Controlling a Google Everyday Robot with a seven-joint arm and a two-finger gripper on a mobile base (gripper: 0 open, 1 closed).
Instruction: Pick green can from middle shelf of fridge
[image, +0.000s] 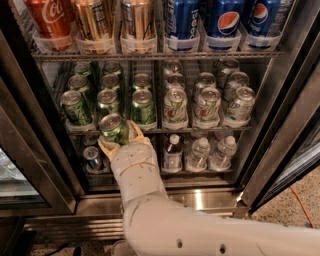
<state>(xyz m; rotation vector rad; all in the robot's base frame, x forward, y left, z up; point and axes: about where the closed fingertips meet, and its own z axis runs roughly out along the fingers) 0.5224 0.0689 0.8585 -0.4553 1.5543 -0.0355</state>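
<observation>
The fridge (210, 199) stands open in front of me. My gripper (120, 137) is shut on a green can (112, 128) and holds it tilted, just in front of and slightly below the front lip of the middle shelf (200, 129). One finger (106, 146) shows left of the can, the other (135, 131) right of it. More green cans (142, 107) stand in the shelf's left lanes. White cans with green-red print (207, 106) fill the right lanes. My arm (200, 235) rises from the bottom of the view.
The top shelf holds red cola cans (49, 20), gold cans (137, 20) and blue Pepsi cans (223, 20). The bottom shelf holds small bottles (200, 152) and a can (93, 157). Dark door frames stand at the left (30, 165) and right (280, 135).
</observation>
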